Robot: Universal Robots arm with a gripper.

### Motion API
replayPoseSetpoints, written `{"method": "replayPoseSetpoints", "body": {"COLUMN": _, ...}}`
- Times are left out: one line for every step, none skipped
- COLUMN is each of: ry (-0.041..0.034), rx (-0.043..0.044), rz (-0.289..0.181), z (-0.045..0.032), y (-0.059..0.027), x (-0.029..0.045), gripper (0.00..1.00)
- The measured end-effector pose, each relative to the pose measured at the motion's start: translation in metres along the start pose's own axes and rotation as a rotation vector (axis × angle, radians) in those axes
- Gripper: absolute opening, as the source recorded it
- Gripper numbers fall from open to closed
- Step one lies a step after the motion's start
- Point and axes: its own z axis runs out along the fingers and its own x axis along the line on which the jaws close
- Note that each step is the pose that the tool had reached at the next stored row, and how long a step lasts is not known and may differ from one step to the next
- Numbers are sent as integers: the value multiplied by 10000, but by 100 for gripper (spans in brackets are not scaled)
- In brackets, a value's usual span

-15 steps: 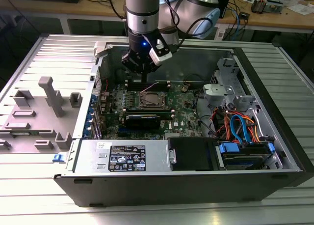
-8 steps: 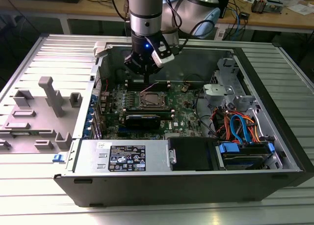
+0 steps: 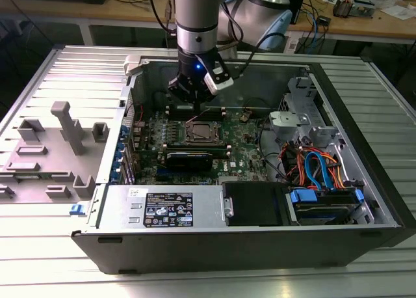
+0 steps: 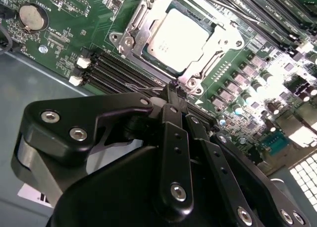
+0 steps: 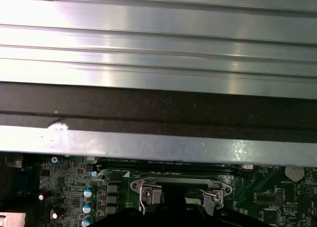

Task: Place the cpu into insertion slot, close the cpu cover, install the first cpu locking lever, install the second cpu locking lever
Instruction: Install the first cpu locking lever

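Green board (image 4: 64,43) — cpu (image 4: 178,36) under cpu cover (image 4: 214,43), tool (image 4: 176,90) beside.

The cpu (image 4: 178,36) has a smooth, dull silvery-grey metal top, framed by the brighter, shinier stamped metal of the cpu cover (image 4: 134,28). The circuit board (image 4: 64,51) is glossy green. The gripper (image 4: 176,93) looks matt black, with bright metal screws (image 4: 178,191). The table (image 3: 78,70) is ribbed, satin-finished metal.
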Motion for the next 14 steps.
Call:
{"method": "replayPoseSetpoints", "body": {"ry": -1, "rx": 0, "rz": 0, "z": 3, "y": 0, "x": -7, "gripper": 11}}
{"method": "replayPoseSetpoints", "body": {"ry": 0, "rx": -1, "rz": 1, "z": 9, "y": 2, "x": -13, "gripper": 11}}
{"method": "replayPoseSetpoints", "body": {"ry": 1, "rx": -5, "rz": 1, "z": 18, "y": 5, "x": -15, "gripper": 11}}
{"method": "replayPoseSetpoints", "body": {"ry": 0, "rx": -13, "rz": 0, "z": 26, "y": 8, "x": -17, "gripper": 11}}
{"method": "replayPoseSetpoints", "body": {"ry": -1, "rx": -18, "rz": 2, "z": 32, "y": 12, "x": -20, "gripper": 11}}
{"method": "replayPoseSetpoints", "body": {"ry": -1, "rx": -20, "rz": 2, "z": 37, "y": 14, "x": -22, "gripper": 11}}
{"method": "replayPoseSetpoints", "body": {"ry": 0, "rx": -22, "rz": 1, "z": 44, "y": 19, "x": -26, "gripper": 11}}
{"method": "replayPoseSetpoints", "body": {"ry": -1, "rx": -24, "rz": -1, "z": 53, "y": 22, "x": -31, "gripper": 11}}
{"method": "replayPoseSetpoints", "body": {"ry": -1, "rx": -24, "rz": 0, "z": 58, "y": 25, "x": -34, "gripper": 11}}
{"method": "replayPoseSetpoints", "body": {"ry": -1, "rx": -24, "rz": 2, "z": 63, "y": 29, "x": -37, "gripper": 11}}
{"method": "replayPoseSetpoints", "body": {"ry": -1, "rx": -25, "rz": 1, "z": 69, "y": 34, "x": -43, "gripper": 11}}
{"method": "replayPoseSetpoints", "body": {"ry": -2, "rx": -27, "rz": 0, "z": 72, "y": 36, "x": -46, "gripper": 11}}
{"method": "replayPoseSetpoints", "body": {"ry": 0, "rx": -23, "rz": 1, "z": 71, "y": 35, "x": -46, "gripper": 11}}
{"method": "replayPoseSetpoints", "body": {"ry": 0, "rx": -23, "rz": 1, "z": 71, "y": 35, "x": -46, "gripper": 11}}
